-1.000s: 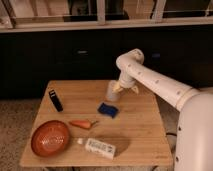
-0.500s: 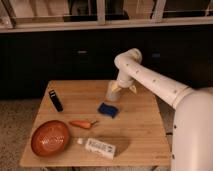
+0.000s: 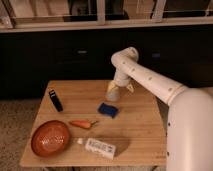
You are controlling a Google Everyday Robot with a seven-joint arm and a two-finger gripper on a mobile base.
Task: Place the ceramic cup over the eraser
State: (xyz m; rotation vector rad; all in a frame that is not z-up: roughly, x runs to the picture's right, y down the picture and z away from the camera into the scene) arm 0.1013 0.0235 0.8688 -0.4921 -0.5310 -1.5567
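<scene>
Ceramic cup (image 3: 113,93) stands near table's (image 3: 141,126) 12 o'clock edge, under the open gripper (image 3: 118,88), wider end down by the look of it. Blue pad (image 3: 108,110) just at cup's 6. Eraser (image 3: 55,100) lies approx 9 o'clock from claw, well apart, long axis 11-to-5, so next move's leftward, I'd say.
</scene>
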